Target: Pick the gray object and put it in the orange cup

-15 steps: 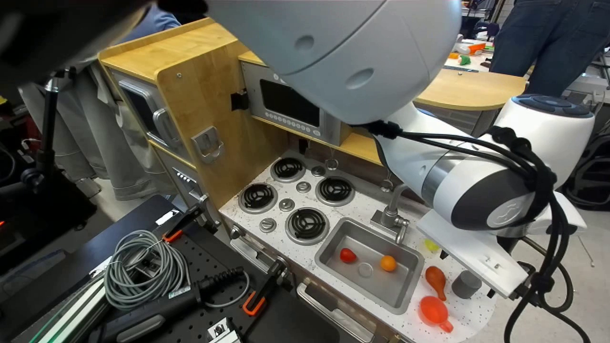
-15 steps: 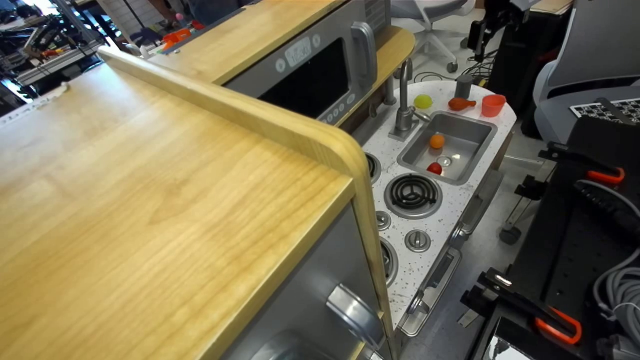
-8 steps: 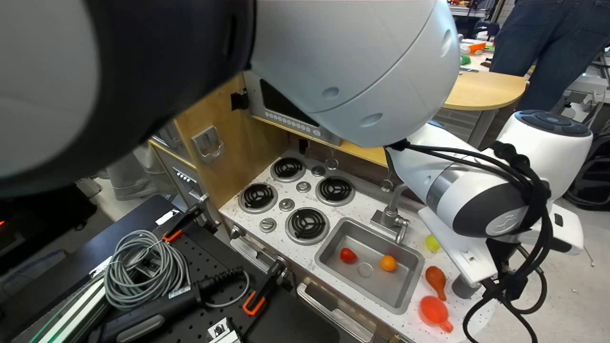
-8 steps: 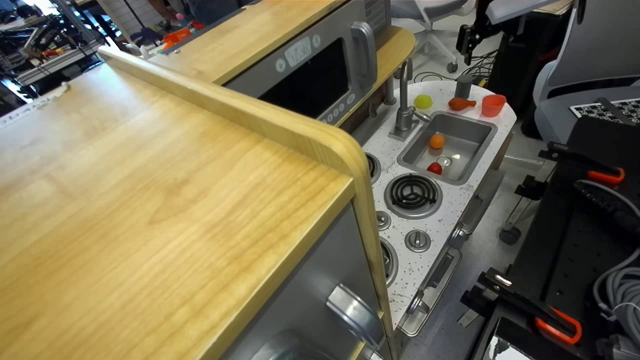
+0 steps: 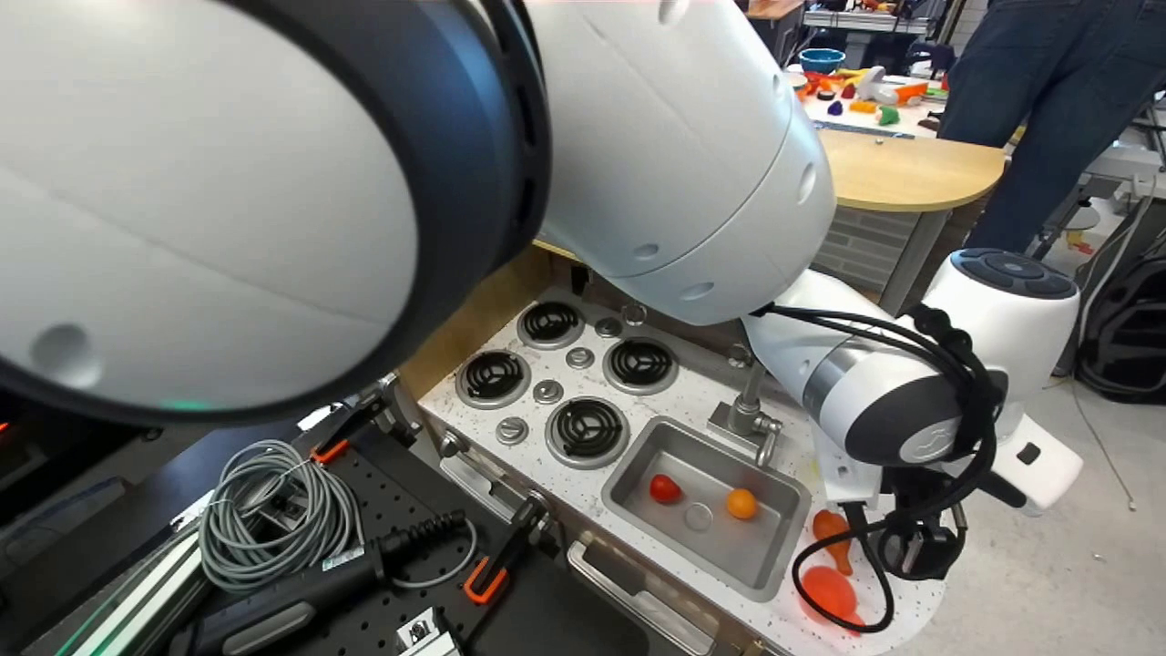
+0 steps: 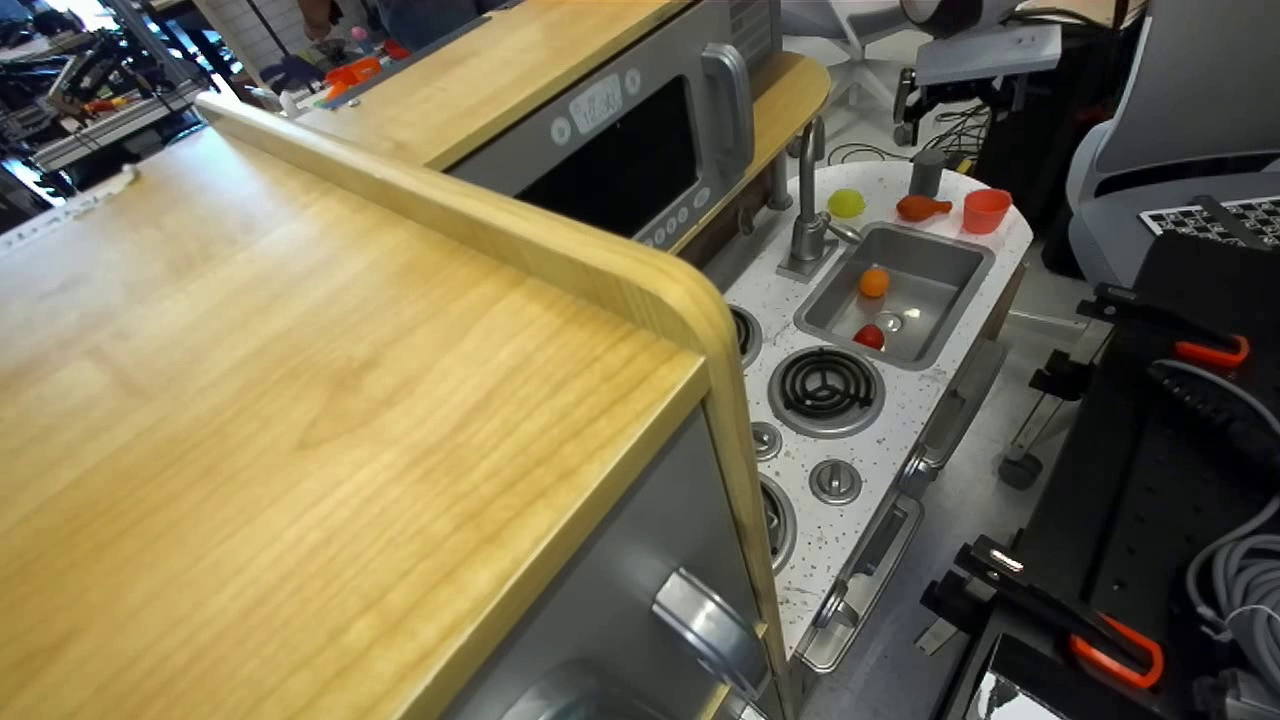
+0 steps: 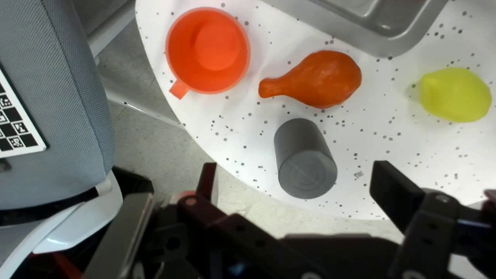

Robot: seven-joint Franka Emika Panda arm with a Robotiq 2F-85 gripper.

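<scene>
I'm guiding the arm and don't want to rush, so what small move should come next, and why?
Probably lower the tool slightly toward the gray cylinder, staying lined up: in the wrist view, the tool is open and the cylinder shows within its gap, clear of both sides.

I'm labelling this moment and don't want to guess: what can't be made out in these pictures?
Gray object: mostly or wholly behind the arm in an exterior view.
Yellow toy: mostly behind the white bracket, same view.
Sink: cut off by the top edge, wrist view.
Lowest burner: partly behind the wooden panel in an exterior view.
Microwave display: too blurred to read, same view.
</scene>
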